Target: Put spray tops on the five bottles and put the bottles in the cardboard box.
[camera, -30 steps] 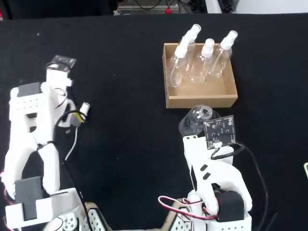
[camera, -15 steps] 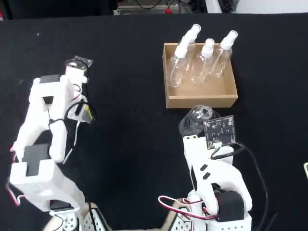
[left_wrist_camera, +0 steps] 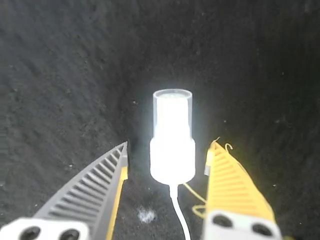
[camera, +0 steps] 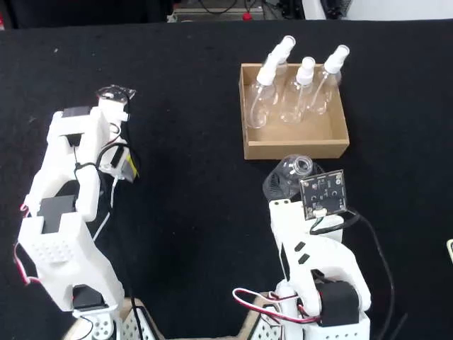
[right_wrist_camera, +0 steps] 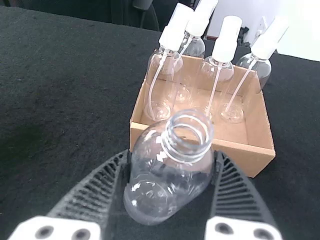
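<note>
A white spray top [left_wrist_camera: 172, 140] with its thin tube lies on the black table, between the spread fingers of my left gripper [left_wrist_camera: 169, 148], which is open and not touching it. In the high view the left gripper [camera: 122, 165] is at the table's left side. My right gripper [right_wrist_camera: 171, 156] is shut on a clear bottle [right_wrist_camera: 167, 170] with a bare open neck, held tilted just in front of the cardboard box [right_wrist_camera: 240, 149]. In the high view that bottle [camera: 294, 168] sits below the box [camera: 294, 149]. Several capped bottles [camera: 304, 88] stand inside the box.
Black cloth covers the whole table [camera: 191, 205]. The box's front wall is close ahead of the held bottle. A pale object [camera: 450, 248] shows at the right edge. Loose wires [camera: 255, 301] hang near the arm bases.
My left arm has swung right and forward over the spray top, so its fingers now straddle it. The right arm and its bottle have not moved.
</note>
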